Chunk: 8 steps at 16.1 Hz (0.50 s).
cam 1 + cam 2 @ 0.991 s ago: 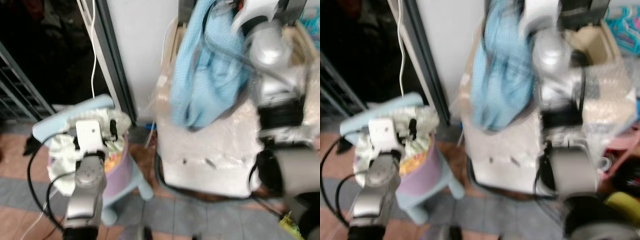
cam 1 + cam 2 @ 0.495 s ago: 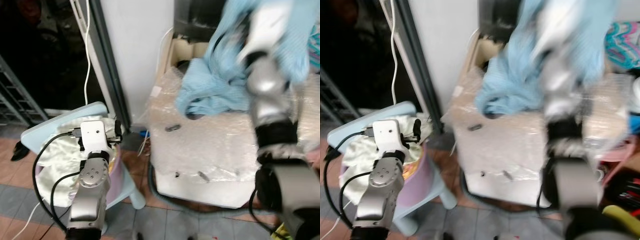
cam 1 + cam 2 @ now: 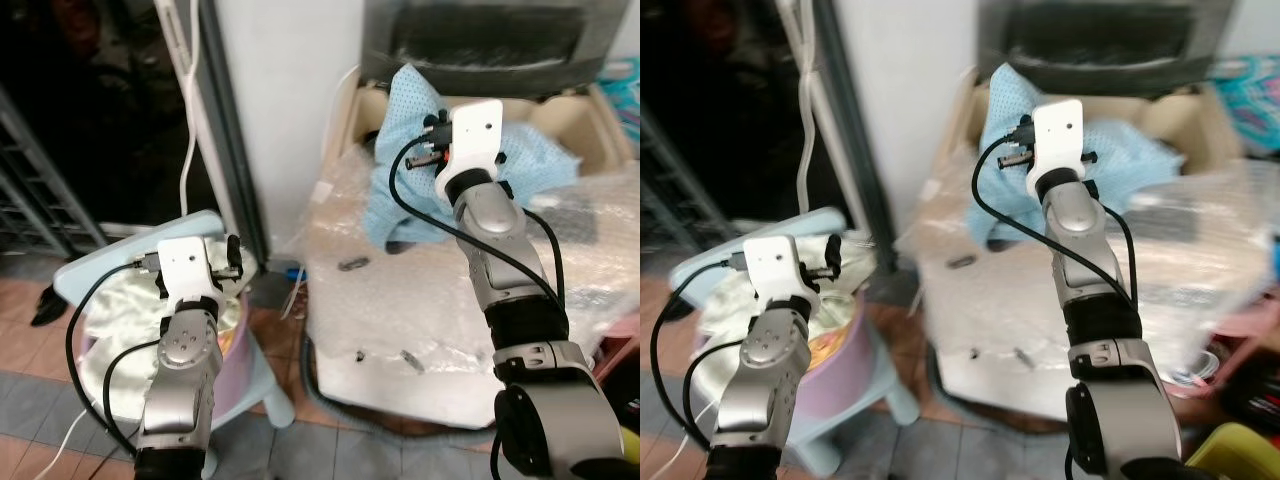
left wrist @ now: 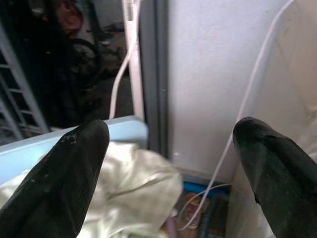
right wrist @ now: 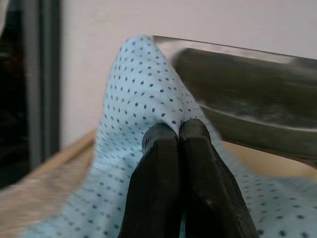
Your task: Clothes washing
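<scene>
Two fingers of my right gripper (image 5: pixel 179 130) pinch the light blue dotted garment (image 3: pixel 415 190) over the washing machine (image 3: pixel 400 320); my left gripper (image 4: pixel 171 148) hovers spread above pale laundry (image 4: pixel 133 183).

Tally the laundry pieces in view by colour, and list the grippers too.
Light blue dotted garment: 1, pinched by the right gripper over the washing machine
Pale cream-green cloth: 1, in the lilac basket
Grippers: 2, counting the left gripper, open above the basket
Total: 4
</scene>
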Motion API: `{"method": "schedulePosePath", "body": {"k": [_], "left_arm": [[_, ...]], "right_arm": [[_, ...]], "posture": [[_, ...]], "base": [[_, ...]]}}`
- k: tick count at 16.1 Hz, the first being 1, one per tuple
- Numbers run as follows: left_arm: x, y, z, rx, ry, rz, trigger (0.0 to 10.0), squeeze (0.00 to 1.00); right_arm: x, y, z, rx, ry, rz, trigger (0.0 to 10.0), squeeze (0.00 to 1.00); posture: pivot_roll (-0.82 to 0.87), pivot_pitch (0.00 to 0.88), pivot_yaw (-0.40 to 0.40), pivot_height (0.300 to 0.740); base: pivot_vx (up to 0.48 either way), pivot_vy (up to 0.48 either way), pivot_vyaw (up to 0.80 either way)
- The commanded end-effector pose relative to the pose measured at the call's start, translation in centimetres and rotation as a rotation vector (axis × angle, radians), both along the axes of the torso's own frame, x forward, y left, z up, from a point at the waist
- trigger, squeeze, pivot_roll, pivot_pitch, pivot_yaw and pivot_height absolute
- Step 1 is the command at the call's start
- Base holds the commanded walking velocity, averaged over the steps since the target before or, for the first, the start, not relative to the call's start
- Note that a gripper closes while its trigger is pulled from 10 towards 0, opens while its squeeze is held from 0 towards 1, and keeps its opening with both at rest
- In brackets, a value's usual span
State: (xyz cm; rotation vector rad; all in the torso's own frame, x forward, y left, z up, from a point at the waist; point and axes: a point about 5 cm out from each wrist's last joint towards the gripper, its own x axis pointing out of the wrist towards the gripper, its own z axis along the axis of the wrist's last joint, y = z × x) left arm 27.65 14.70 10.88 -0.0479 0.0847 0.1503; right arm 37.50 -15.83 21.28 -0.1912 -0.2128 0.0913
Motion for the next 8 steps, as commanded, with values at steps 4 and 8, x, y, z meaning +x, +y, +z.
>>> {"method": "schedulePosePath", "body": {"k": [4, 8], "left_arm": [[0.4, 0.5, 0.0, 0.008, 0.011, 0.017, 10.0, 0.00], [0.0, 1.3, -0.5, 0.018, 0.033, 0.028, 10.0, 0.00]], "right_arm": [[-1.0, -2.1, 1.3, 0.023, -0.097, -0.147, 10.0, 1.00], [-3.5, -2.1, 0.2, -0.029, -0.132, -0.088, 10.0, 1.00]], "posture": [[-0.05, 0.017, 0.067, 0.740], [-0.05, 0.020, 0.074, 0.740]], "base": [[0.275, 0.000, 0.00], [0.000, 0.000, 0.00]]}}
